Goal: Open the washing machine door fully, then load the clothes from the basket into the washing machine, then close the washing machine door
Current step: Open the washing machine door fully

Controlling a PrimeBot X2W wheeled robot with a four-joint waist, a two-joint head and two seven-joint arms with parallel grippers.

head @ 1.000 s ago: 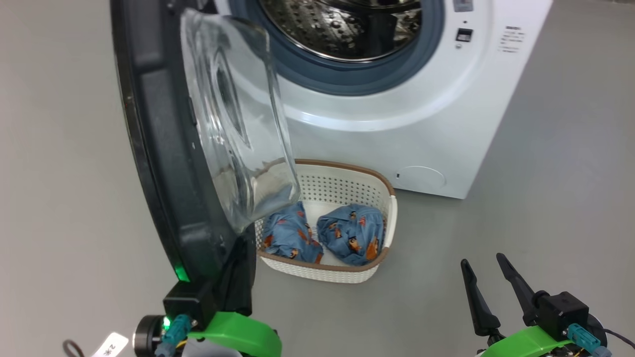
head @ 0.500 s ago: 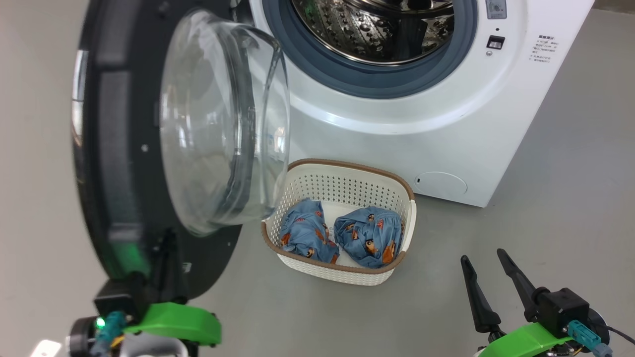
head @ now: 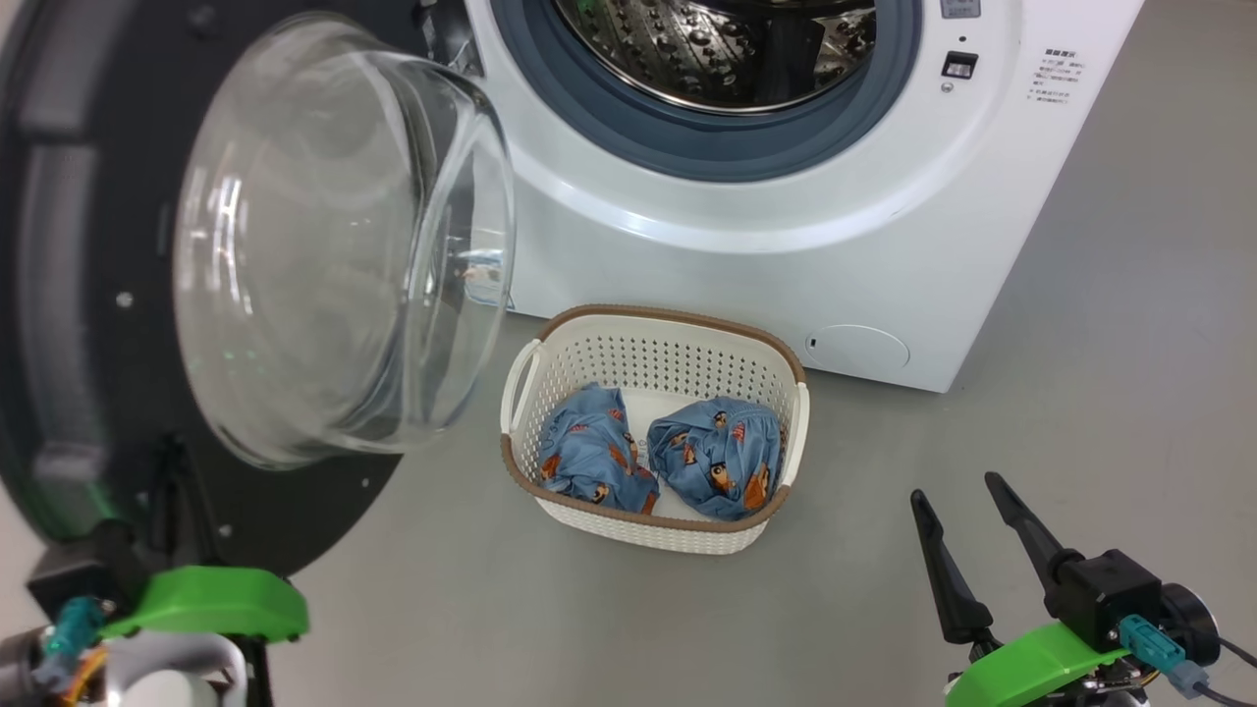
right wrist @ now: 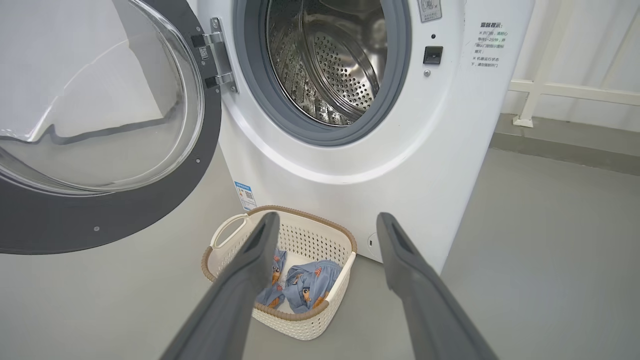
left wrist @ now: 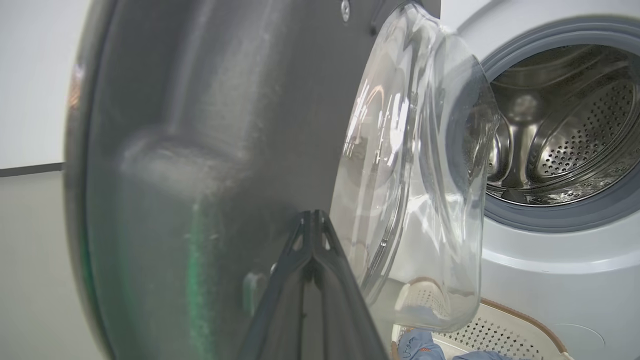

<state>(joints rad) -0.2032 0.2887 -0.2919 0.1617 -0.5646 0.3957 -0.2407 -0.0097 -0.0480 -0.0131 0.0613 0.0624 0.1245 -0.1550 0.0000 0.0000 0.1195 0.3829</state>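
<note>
The washing machine [head: 766, 245] stands with its steel drum [head: 717, 49] exposed. The washing machine door [head: 88, 295] hangs open at the left, its clear glass bowl [head: 324, 245] bulging toward me. My left gripper [head: 177, 462] is shut, its fingertips [left wrist: 312, 220] pressed together against the door's dark inner face near the lower edge. On the floor before the machine sits the basket [head: 678, 314], holding the clothes as two blue printed bundles [head: 596, 452] [head: 717, 457]. My right gripper [head: 955, 488] is open and holds nothing, low at the right of the basket [right wrist: 300, 220].
Grey floor surrounds the basket, with free room to its right and front. A round flap [head: 859, 349] sits low on the machine's front. A blue sticker [right wrist: 245, 195] is on the machine well below the hinge. A white railing [right wrist: 550, 90] stands right of the machine.
The door has swung further open to the left, and my left gripper went left with it. The head view shifted a little. The right gripper kept its place and stayed open.
</note>
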